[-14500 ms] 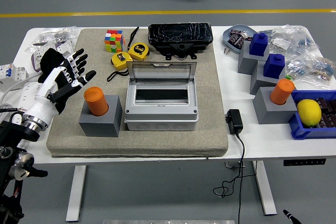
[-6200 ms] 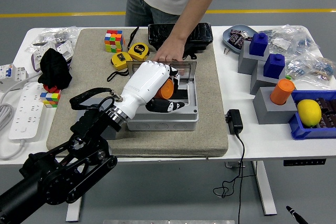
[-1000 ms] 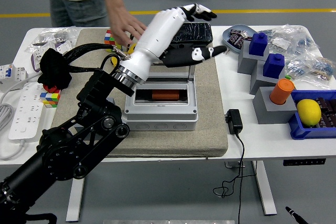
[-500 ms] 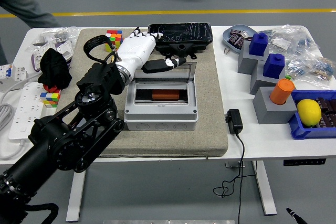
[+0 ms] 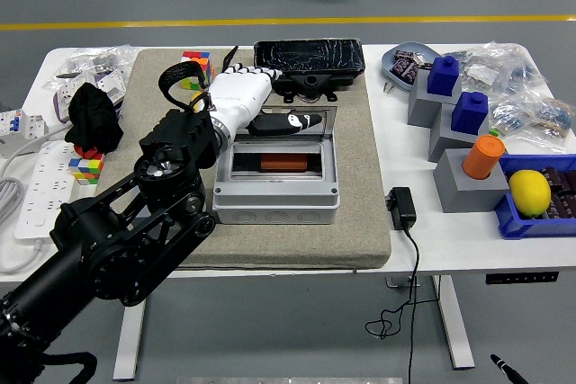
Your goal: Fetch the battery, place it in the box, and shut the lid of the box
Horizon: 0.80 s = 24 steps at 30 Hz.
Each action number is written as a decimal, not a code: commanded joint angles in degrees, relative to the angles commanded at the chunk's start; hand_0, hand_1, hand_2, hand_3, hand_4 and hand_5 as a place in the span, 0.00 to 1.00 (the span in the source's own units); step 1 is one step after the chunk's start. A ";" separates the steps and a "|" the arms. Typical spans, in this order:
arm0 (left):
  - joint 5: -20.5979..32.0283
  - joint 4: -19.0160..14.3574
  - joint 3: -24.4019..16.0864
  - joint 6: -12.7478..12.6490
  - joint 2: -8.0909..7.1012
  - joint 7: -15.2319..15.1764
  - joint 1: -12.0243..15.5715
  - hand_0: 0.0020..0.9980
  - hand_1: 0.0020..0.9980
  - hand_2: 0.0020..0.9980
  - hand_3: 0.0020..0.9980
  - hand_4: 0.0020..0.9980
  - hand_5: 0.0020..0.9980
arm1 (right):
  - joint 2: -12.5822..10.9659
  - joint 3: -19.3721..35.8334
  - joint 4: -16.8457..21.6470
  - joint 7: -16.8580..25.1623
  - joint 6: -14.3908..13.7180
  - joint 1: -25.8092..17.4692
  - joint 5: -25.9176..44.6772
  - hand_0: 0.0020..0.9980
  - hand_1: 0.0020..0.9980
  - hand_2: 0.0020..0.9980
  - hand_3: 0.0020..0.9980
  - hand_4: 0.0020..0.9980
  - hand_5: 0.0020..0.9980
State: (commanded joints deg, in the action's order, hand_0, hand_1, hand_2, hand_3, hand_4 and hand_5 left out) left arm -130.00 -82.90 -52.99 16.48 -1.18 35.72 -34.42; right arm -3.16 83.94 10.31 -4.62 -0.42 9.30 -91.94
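Left hand (image 5: pixel 256 101) rests on lid (image 5: pixel 301 119); battery (image 5: pixel 286 162) inside box (image 5: pixel 277 195).

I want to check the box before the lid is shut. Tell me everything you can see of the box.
The box is light grey, plastic-looking and rectangular, standing on the beige mat mid-table. Its clear, grey-framed lid is raised at the far edge, so the dark window on top is open. The orange battery lies on its side inside. The left hand rests on the lid, its thumb across the pane.
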 joint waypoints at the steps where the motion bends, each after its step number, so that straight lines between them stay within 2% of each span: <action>1: 0.00 -0.31 0.06 0.40 -0.06 0.38 -0.05 0.93 0.94 0.89 0.92 1.00 1.00 | -0.04 -0.02 0.00 0.00 0.00 0.09 0.01 0.79 0.71 0.72 0.77 1.00 0.97; 5: 0.00 -2.13 0.34 1.19 -0.30 1.26 0.47 0.93 0.94 0.89 0.92 1.00 1.00 | -0.18 -0.48 0.00 0.00 0.07 -0.05 -0.06 0.79 0.71 0.72 0.77 1.00 0.97; 6: 0.00 -2.31 0.38 1.18 -0.31 1.26 0.58 0.81 0.90 0.87 0.90 1.00 1.00 | -0.18 -0.49 0.00 -0.01 0.08 -0.10 -0.11 0.79 0.71 0.71 0.77 1.00 0.97; 11: 0.00 -2.74 0.75 1.59 -0.45 1.26 1.05 0.81 0.90 0.87 0.90 1.00 1.00 | -0.34 -0.66 0.00 -0.03 0.14 -0.24 -0.32 0.79 0.71 0.71 0.77 1.00 0.97; 12: 0.00 -2.74 0.84 1.58 -0.52 1.26 1.18 0.72 0.85 0.84 0.88 1.00 1.00 | -0.37 -0.65 0.00 -0.03 0.13 -0.24 -0.32 0.79 0.71 0.72 0.77 1.00 0.97; 17: 0.00 -2.85 1.49 1.75 -0.62 1.26 1.63 0.72 0.85 0.84 0.88 1.00 1.00 | -0.44 -0.25 0.00 -0.08 0.10 -0.42 -0.57 0.79 0.71 0.72 0.77 1.00 0.97; 18: 0.00 -2.89 1.54 1.95 -0.59 1.26 1.66 0.68 0.81 0.81 0.86 1.00 1.00 | -0.43 -0.23 0.00 -0.08 0.09 -0.41 -0.54 0.79 0.71 0.72 0.77 1.00 0.97; 24: 0.00 -3.85 2.55 3.05 -0.80 1.26 2.09 0.66 0.79 0.79 0.85 1.00 1.00 | -0.14 -0.10 0.00 -0.08 0.07 -0.72 -0.35 0.79 0.71 0.72 0.77 1.00 0.97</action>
State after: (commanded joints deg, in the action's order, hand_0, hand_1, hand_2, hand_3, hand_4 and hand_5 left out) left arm -130.00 -86.75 -50.44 19.52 -1.98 36.98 -32.33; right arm -3.30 83.84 10.31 -4.70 -0.35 8.57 -92.29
